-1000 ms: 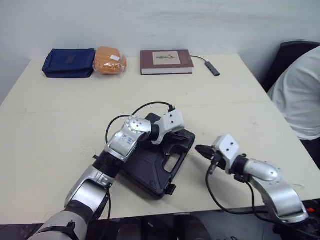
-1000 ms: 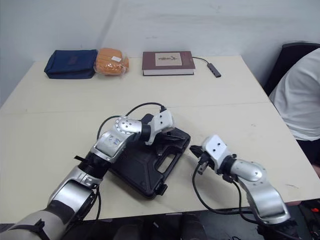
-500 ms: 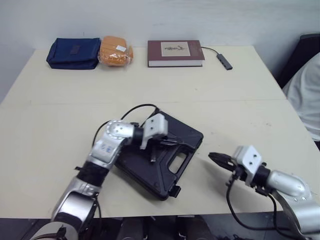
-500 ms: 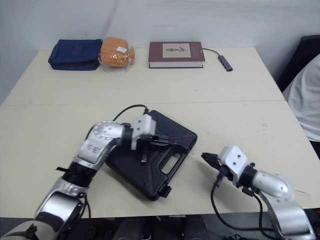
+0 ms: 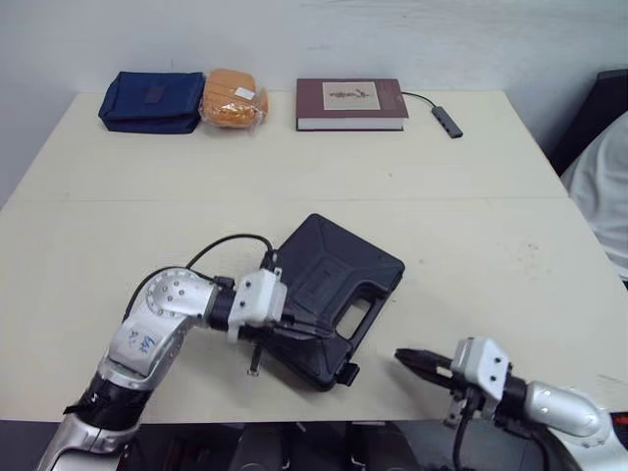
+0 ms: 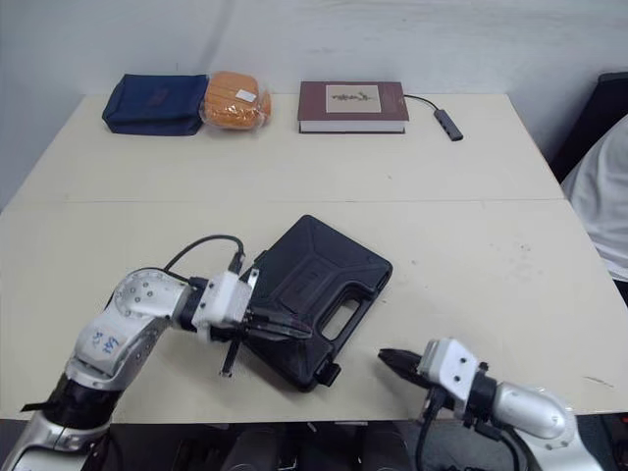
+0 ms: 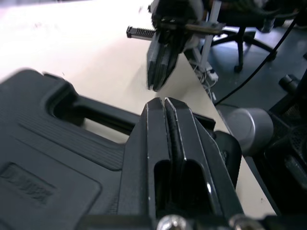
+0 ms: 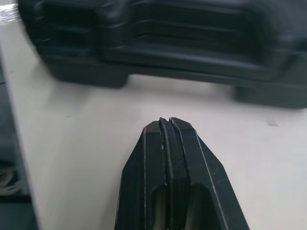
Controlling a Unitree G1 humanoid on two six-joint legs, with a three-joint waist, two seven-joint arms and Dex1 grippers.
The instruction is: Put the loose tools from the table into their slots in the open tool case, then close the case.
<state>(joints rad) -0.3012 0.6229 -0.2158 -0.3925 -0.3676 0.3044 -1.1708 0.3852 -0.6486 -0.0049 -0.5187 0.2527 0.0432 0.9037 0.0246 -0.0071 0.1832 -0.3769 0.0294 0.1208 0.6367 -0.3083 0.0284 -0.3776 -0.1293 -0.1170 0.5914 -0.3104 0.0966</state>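
While over case [image 7: 53, 158], left gripper [image 7: 164, 100] pinched

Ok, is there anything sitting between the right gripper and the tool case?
Nothing visible. Only bare table lies between the shut right gripper and the handle edge of the closed tool case. The left gripper is over the case itself, not in that gap.
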